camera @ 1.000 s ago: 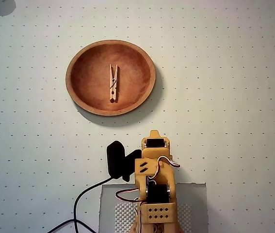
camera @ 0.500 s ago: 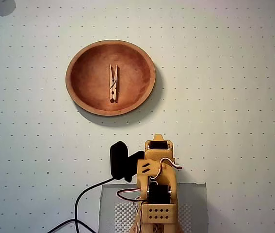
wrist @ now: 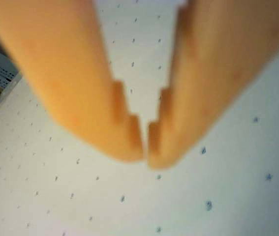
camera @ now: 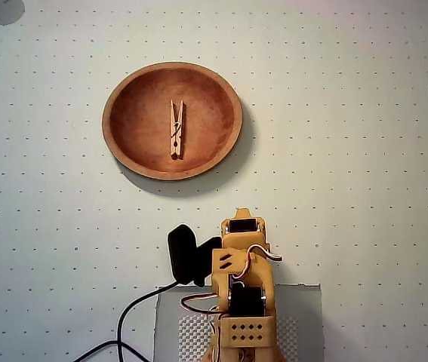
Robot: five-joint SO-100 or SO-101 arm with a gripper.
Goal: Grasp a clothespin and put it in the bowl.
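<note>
clothespin (camera: 177, 130) sits mid-bowl (camera: 115, 143) at upper left in the overhead view, my pincer (wrist: 146, 150) is pinched closed (empty).

My gripper (wrist: 146, 147) is smooth, matt orange plastic. The bowl (camera: 123, 90) looks like turned wood, reddish and faintly mottled inside, its rim paler. The clothespin (camera: 177, 130) is bare light wood with a metal spring. The table (camera: 364, 151) looks matt, dotted white.
</note>
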